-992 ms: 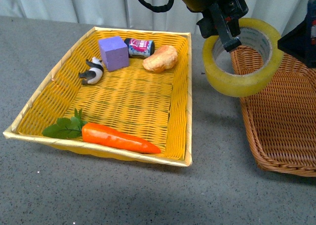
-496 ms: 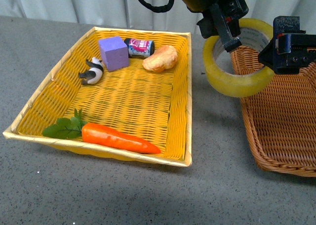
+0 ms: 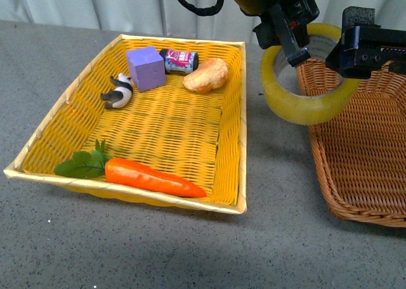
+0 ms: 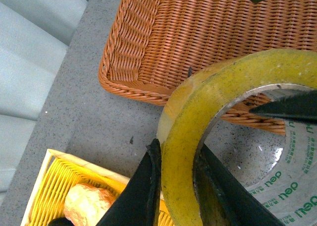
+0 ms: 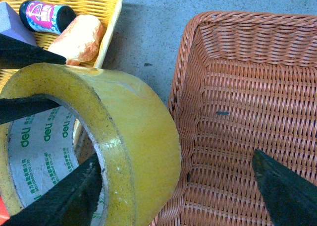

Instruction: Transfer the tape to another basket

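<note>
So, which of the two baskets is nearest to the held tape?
The dark brown wicker basket: the tape hangs over its corner rim, while the yellow basket holding the carrot lies further left.

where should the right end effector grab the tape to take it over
Pinch the tape by its wall on the side over the brown basket, one finger in the open core, one outside. The left end effector clamps the opposite wall, leaving that side free.

A bright yellow woven basket [image 3: 158,130] is set on a grey table [image 3: 190,251]. Near its twelve o'clock edge a purple cube [image 3: 146,68], a small bottle [image 3: 179,60] lying on its side and a bread roll [image 3: 206,75] are grouped. A panda figure [image 3: 118,91] is laid at ten o'clock and a carrot [image 3: 152,177] at six.
</note>
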Available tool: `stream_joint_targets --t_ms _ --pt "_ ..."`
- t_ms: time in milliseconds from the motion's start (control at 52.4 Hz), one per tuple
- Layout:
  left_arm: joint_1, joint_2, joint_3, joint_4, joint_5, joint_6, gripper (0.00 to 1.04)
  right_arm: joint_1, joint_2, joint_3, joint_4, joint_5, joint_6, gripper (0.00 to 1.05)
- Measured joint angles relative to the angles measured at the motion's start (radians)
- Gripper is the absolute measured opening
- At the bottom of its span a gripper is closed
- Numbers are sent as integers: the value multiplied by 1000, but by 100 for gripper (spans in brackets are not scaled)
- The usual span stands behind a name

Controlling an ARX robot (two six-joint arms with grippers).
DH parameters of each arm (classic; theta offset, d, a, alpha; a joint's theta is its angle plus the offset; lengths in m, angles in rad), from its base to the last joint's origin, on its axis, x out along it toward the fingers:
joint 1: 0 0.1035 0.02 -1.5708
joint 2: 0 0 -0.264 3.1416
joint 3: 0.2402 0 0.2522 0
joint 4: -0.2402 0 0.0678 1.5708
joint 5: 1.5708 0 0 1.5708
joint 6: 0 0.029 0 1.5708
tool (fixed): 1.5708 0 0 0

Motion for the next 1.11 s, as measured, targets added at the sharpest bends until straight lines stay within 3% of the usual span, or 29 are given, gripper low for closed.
stream_joint_targets --t_ms 344,477,725,878,1107 --pt "-2 0 0 0 -1 0 16 18 0 10 -19 -6 18 33" --pt "-3 -1 0 0 12 -17 15 22 6 11 -22 13 36 19" --pt "-5 -2 0 0 11 -20 15 22 11 11 -24 17 48 16" --pt "-20 -11 0 -3 -82 -53 15 19 17 16 -23 6 66 16" --pt "-23 -41 -13 -45 -89 -55 62 3 40 61 -38 60 33 15"
